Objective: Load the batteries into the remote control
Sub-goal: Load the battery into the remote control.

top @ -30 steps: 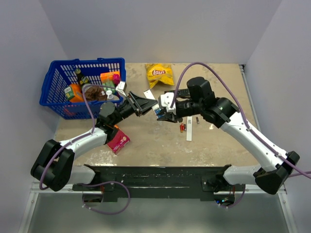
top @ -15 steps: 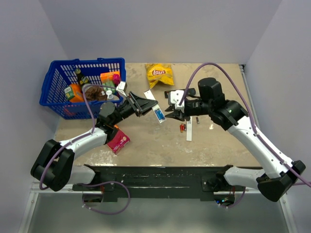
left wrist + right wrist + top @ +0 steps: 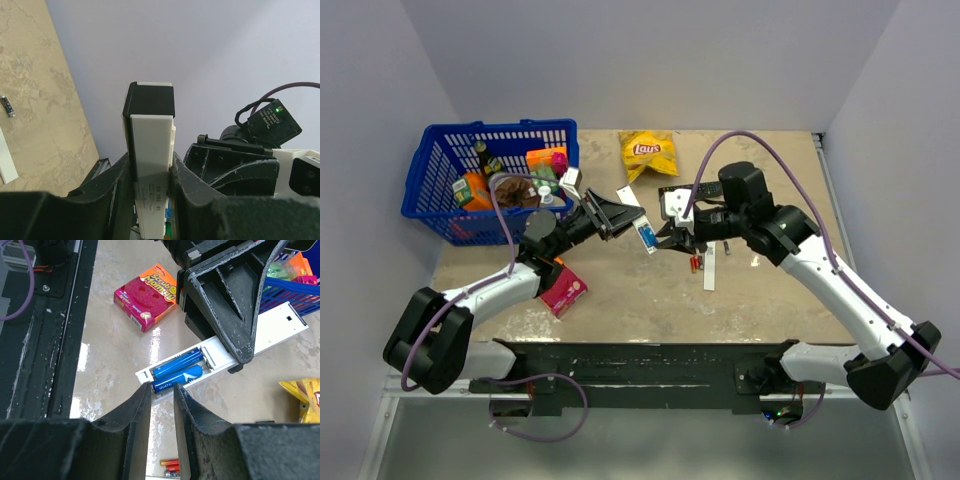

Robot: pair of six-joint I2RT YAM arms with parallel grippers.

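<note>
i have the left gripper clamped on the remote control, holding it off the table, its open side toward the right gripper so cells can be pressed home. two blue batteries lie inside it; the right fingertips sit narrowly apart at one's end (pinching it? i can't tell). the blue basket holds bottles and packets

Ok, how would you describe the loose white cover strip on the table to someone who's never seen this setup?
From the yellow chip bag at the far edge of the table, come toward the arm bases, past the right gripper. The cover strip lies flat there, plain white and slim, far longer than the small red batteries right beside it.
</note>
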